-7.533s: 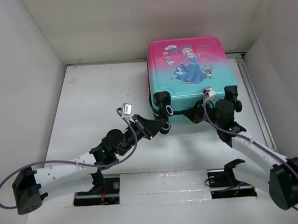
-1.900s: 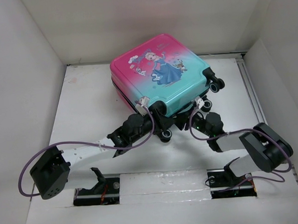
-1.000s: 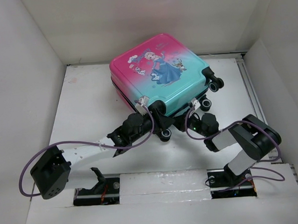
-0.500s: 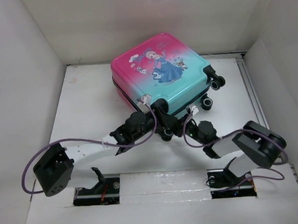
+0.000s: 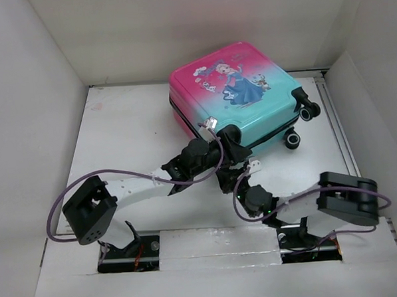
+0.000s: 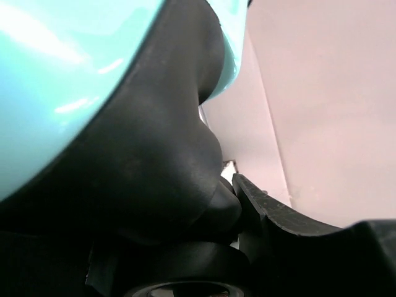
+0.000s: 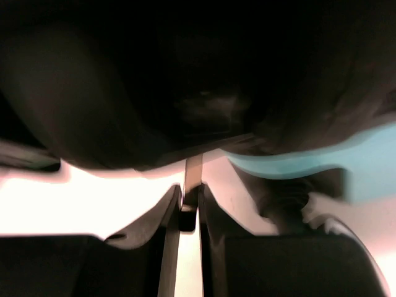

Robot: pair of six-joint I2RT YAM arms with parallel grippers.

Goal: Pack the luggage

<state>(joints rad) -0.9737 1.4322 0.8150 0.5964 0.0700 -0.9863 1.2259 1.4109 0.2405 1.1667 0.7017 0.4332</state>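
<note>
Seen from above, the luggage (image 5: 249, 92) lies princess print up at the desk's (image 5: 131, 125) far right. Only the left wrist view shows the left claw (image 5: 224, 147) clamped on its black corner caster (image 6: 154, 161). The right claw (image 7: 189, 204) is nearly closed, with a thin pale strip (image 7: 193, 170) at its tips. I cannot tell whether it grips the strip.

Luggage on table, right of centre, toward the back wall.
The luggage (image 5: 238, 86) lies flat on the table (image 5: 125, 139), front face up and set askew. Two wheels (image 5: 293, 141) stick out at its right near side. The left gripper (image 5: 227, 149) sits at its near corner, against a wheel mount (image 6: 154, 154). The right gripper (image 5: 244, 177) is just before that corner, closer to the arm bases.
</note>
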